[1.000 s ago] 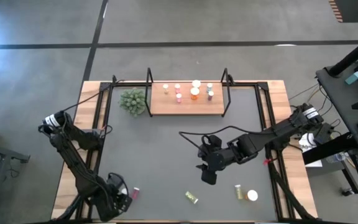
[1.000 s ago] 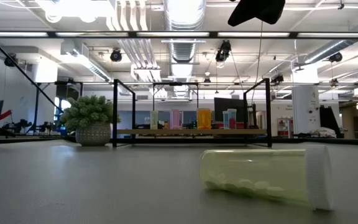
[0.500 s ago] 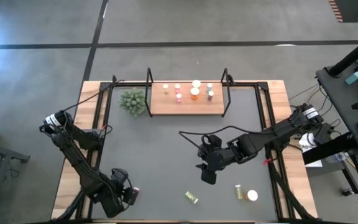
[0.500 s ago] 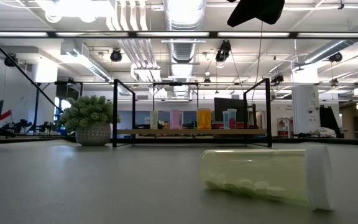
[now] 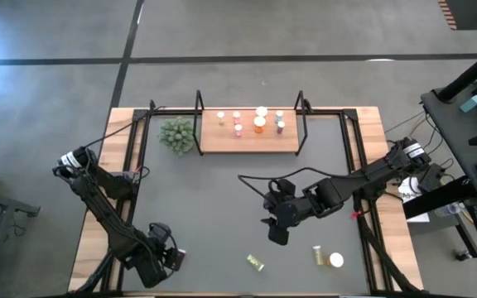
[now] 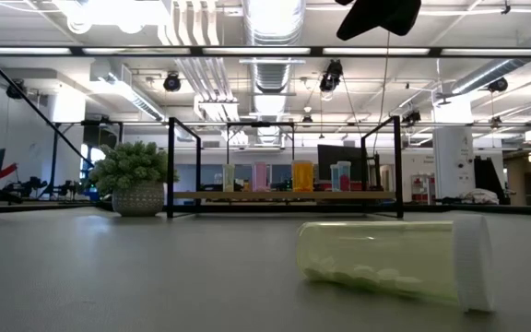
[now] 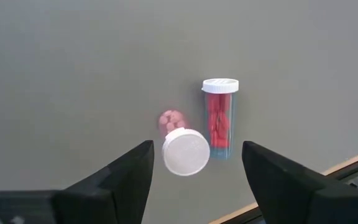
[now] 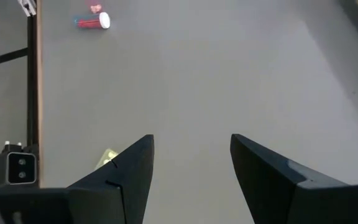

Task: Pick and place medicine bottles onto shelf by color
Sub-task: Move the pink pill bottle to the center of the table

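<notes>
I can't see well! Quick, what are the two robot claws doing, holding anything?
Left gripper: open, empty, above two red bottles.
Right gripper: open, empty, over the mat.

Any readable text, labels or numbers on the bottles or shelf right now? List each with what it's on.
None can be read.
Red pill bottle with white cap lying on the dark grey mat: no label visible.
Yellow-green bottle lying on its side: no print visible.
Bottles on the light-brown wooden shelf: too small to read.
</notes>
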Tool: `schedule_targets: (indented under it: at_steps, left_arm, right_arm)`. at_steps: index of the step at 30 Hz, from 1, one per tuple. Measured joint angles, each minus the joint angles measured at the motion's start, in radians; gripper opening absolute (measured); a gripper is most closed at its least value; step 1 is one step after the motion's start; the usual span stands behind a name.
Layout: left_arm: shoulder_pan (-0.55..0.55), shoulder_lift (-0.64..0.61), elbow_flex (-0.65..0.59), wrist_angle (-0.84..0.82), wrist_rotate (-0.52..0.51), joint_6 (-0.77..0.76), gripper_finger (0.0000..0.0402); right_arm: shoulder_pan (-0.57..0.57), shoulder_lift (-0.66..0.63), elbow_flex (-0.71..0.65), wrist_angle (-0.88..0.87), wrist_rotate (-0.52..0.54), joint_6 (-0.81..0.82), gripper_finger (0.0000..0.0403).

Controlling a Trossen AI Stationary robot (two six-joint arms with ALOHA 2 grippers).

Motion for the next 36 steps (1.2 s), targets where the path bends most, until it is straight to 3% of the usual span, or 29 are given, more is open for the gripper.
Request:
schedule_targets:
  at_steps: [8, 25, 36]
  left_arm:
    - [0.000, 0.000, -0.007, 0.005, 0.009, -0.001, 0.0196]
    - [0.000, 0.093, -0.002, 0.044, 0.051, -0.002, 0.0191]
    - [0.003, 0.094, -0.001, 0.050, 0.050, -0.004, 0.0126]
  right_arm:
    - [0.000, 0.000, 0.000, 0.000, 0.009, -0.008, 0.0203]
    - [0.000, 0.000, 0.000, 0.000, 0.010, -0.010, 0.0203]
    - [0.000, 0.000, 0.000, 0.000, 0.010, -0.013, 0.0203]
